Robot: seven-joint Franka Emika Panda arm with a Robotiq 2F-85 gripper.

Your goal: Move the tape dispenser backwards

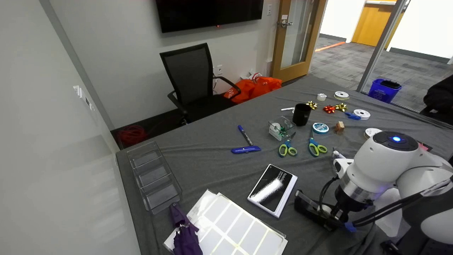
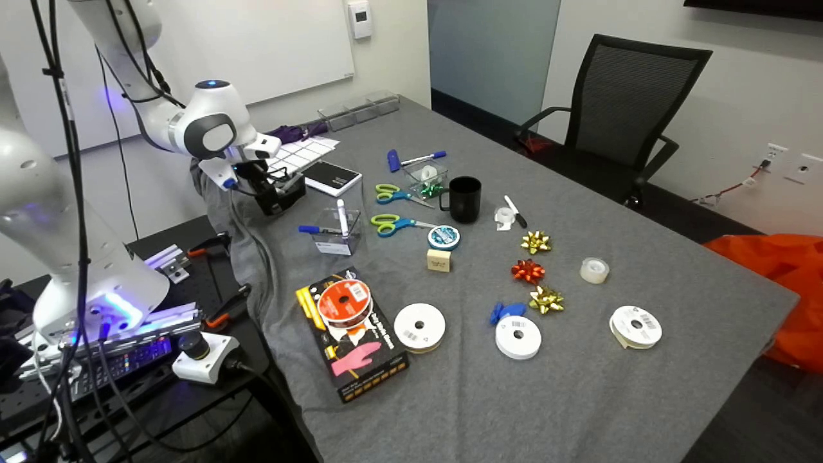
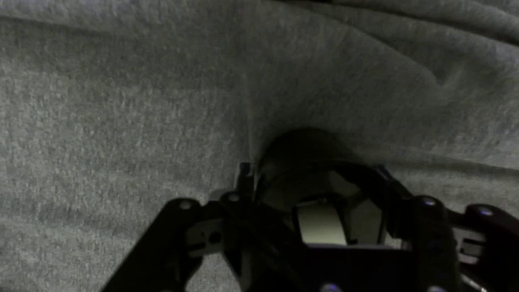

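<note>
Dispenser (image 1: 311,212): black and rounded, under the end of the arm (image 1: 375,163), near the edge of the worktop (image 2: 572,399). I see it in both exterior views, just beside the flat box (image 1: 272,189) yet apart from it. In my wrist view its rounded end points up the picture, and a pale piece (image 3: 322,227) shows within it. I cannot tell whether its base sits fully on the cloth (image 3: 121,134).
Jaws: one stands on either side of the dispenser, which fills the space between them. From my views I cannot tell whether they pinch it or only straddle it.
Flat box: black top with a bright glare, white sides; it lies near the sheets (image 1: 237,226).
Umbrella (image 1: 185,239): purple, folded, lying partly over the sheets, one end near the clear tray (image 1: 159,197).
Pen cup (image 2: 334,247): clear, with a white marker (image 2: 343,218) and a blue marker (image 2: 310,229) leaning in it.
Scissors: one pair (image 1: 287,143) and another pair (image 1: 313,142), both with green-and-blue handles, near the mug (image 1: 301,115).
Mug: black, upright, just beside the bin (image 2: 411,182).
Bin: clear, holding a tape roll (image 2: 429,172) and a green bow (image 2: 431,190).
Carton (image 2: 389,350): a pink hand printed on it, an orange spool (image 2: 345,302) resting on top, a white spool (image 2: 419,326) just beside.
Cloth: grey, covering the worktop, with folds running across my wrist view.
</note>
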